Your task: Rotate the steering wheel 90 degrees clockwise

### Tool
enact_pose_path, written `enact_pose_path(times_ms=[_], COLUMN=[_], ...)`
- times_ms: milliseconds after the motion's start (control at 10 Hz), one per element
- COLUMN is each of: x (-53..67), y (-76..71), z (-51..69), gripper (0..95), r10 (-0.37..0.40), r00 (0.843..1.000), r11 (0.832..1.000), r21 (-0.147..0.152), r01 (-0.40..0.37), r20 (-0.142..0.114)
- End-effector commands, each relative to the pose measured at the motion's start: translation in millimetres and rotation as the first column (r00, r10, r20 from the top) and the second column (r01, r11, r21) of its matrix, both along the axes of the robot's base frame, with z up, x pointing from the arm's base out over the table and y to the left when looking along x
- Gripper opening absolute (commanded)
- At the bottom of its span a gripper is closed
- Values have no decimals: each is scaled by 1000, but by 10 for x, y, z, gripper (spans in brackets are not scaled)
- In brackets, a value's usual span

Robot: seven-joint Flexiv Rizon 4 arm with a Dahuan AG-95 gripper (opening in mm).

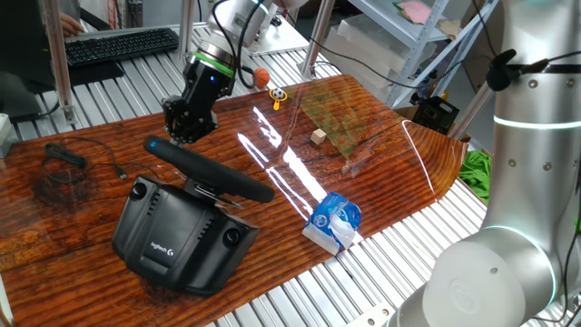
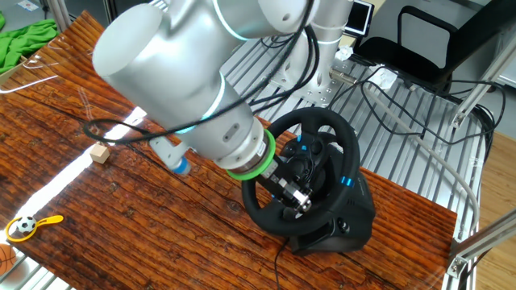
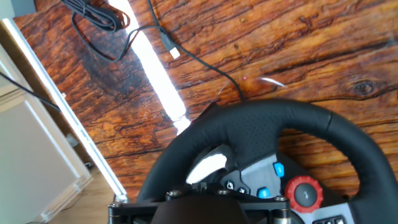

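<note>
gripper [image 1: 178, 133]: just above the rim, commanded fully closed | steering wheel [image 1: 207, 170]: lower left of frame on Logitech base [image 1: 180, 238] | risk: off-centre grasp slips; base skids on wooden tabletop [image 1: 381, 173]; USB cable [image 3: 199, 59] snags

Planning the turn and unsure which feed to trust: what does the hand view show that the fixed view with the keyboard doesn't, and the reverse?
Only the hand view shows the wheel's red dial and blue buttons. Only the fixed view shows the gripper from outside, the Logitech base, keyboard and small wooden block. Both show the steering wheel rim and wooden tabletop.
</note>
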State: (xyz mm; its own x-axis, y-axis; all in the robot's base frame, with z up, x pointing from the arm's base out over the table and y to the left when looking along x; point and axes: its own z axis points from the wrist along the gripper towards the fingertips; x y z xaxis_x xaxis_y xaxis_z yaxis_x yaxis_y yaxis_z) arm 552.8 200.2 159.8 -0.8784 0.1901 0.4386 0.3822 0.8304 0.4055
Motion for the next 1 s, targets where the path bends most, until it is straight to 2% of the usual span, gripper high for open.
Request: enact_pose_path(times_ms=[100, 300, 500, 800, 1000], x=[-40, -36, -36, -26, -24], y=[-58, -84, -126, -131, -133], z=[-27, -53, -77, -73, -72], gripper=[0, 0, 0, 0, 0], r10=[3, 7, 12, 5, 2], r00=[1000, 1000, 999, 1000, 1000], r11=[1000, 1000, 1000, 999, 998], r21=[-3, -20, -24, -49, -55], r01=[-3, -7, -11, -4, -1], r20=[15, 25, 32, 29, 29])
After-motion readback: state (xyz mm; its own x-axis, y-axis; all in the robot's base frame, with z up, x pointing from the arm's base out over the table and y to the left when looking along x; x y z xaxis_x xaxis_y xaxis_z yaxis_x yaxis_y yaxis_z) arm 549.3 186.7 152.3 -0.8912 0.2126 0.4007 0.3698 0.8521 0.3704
